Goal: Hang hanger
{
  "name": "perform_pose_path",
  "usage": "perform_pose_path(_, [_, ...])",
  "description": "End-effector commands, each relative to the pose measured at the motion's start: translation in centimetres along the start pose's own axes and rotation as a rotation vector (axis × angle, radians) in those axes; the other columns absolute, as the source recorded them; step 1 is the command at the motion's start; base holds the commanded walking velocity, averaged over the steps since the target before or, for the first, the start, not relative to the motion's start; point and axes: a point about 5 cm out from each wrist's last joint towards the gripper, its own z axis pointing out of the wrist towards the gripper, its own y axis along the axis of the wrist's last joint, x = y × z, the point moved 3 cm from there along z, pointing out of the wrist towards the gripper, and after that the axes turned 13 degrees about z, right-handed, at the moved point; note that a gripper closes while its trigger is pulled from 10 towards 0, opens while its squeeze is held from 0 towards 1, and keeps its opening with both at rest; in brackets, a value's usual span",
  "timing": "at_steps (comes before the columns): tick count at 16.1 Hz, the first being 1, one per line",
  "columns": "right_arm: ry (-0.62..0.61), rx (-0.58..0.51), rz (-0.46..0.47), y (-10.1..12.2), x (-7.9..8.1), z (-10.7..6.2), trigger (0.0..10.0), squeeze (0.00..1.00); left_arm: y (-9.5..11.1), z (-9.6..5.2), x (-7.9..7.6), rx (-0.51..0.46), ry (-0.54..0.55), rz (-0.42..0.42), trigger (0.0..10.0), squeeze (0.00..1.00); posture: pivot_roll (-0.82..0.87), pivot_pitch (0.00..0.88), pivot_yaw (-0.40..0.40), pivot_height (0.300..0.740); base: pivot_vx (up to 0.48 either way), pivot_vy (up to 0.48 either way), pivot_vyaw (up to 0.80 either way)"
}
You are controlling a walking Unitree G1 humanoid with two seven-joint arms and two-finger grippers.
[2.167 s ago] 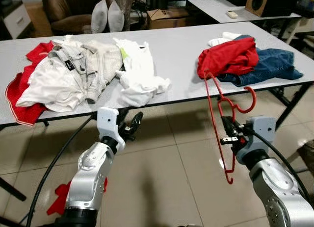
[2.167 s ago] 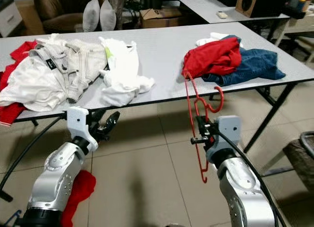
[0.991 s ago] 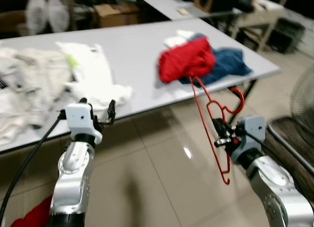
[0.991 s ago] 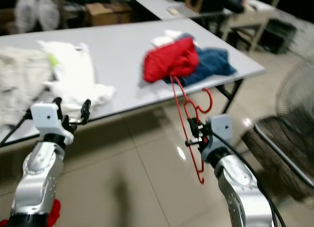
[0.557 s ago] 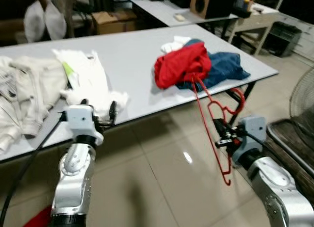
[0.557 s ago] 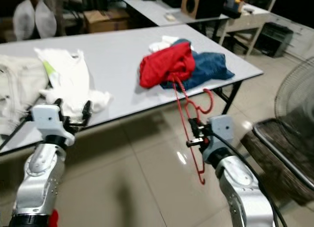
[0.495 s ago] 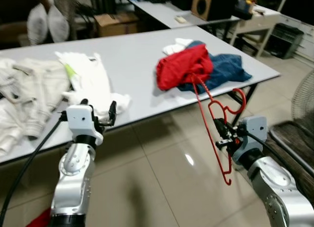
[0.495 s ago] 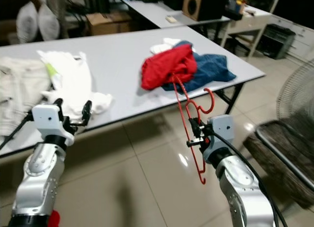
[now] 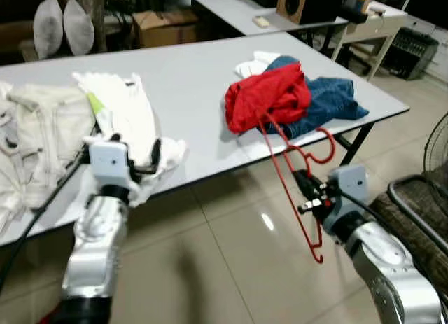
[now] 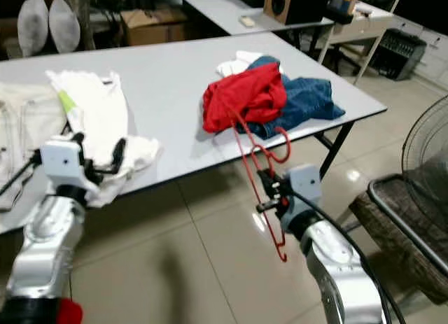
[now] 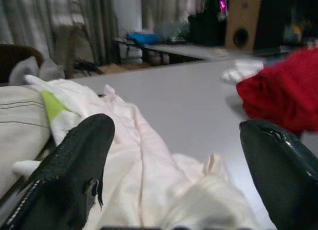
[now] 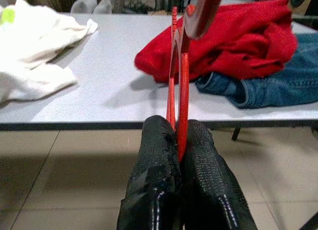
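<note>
Carrying was the step you had in hand: the right gripper (image 9: 306, 192) had its jaws clamped on the red hanger (image 10: 253, 171), the two black fingers (image 12: 151, 190) pressed flat against its thin frame in the right wrist view. You held the hanger roughly upright off the near edge of the tabletop (image 9: 189, 72), over the tiled floor (image 9: 224, 268), its upper part rising in front of the red garment (image 9: 267, 96) and the blue jeans (image 9: 329, 100) heaped toward the right end. Whether it touched that garment I could not tell. Your left gripper (image 9: 133, 156) sat at the near edge by the white garment (image 9: 133, 114), jaws spread wide and empty. No rail or rod was in sight, so my judgement was that your next move called for finding a place to hang it, keeping the grip firm, then bringing the hook end up over whatever bar you found.
</note>
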Motion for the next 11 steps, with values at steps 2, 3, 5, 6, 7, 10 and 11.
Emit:
perform_pose_path(2, [-0.005,-0.005,-0.03,0.3,-0.7,-0.2,10.0,0.0,-1.3,1.0,0.7,0.101,-0.069,0.084,10.0,0.4,-0.18,0.0,0.004,0.74,0.0,0.0,0.0])
perform_pose_path(3, [-0.001,-0.001,-0.033,0.3,-0.7,-0.2,10.0,0.0,-1.5,1.0,1.0,0.113,-0.078,0.077,10.0,0.0,-0.18,0.0,0.005,0.74,0.0,0.0,0.0])
perform_pose_path(5, [0.014,0.011,-0.04,0.1,-0.7,-0.3,10.0,0.0,-2.1,1.1,2.0,0.152,-0.108,0.06,4.7,0.0,-0.18,0.0,0.01,0.74,0.0,0.0,0.0])
perform_pose_path(6, [0.02,0.015,-0.041,0.0,-0.6,-0.4,10.0,0.0,-2.4,1.2,2.7,0.171,-0.102,0.056,0.2,0.0,-0.18,0.0,0.012,0.74,0.0,0.0,0.0])
perform_pose_path(7, [0.026,0.019,-0.043,-0.1,-0.6,-0.4,10.0,0.0,-2.8,1.3,3.3,0.198,-0.095,0.051,0.2,0.0,-0.18,0.0,0.013,0.74,0.0,0.0,0.0])
perform_pose_path(10, [0.042,0.031,-0.047,-0.3,-0.5,-0.4,10.0,0.0,-4.6,1.5,4.2,0.317,-0.172,0.077,0.0,0.0,-0.18,0.0,0.018,0.74,0.0,0.0,0.0])
perform_pose_path(11, [0.045,0.033,-0.049,-0.4,-0.5,-0.3,10.0,0.0,-5.1,1.4,3.9,0.346,-0.208,0.077,0.0,0.0,-0.18,0.0,0.02,0.74,0.0,0.0,0.0])
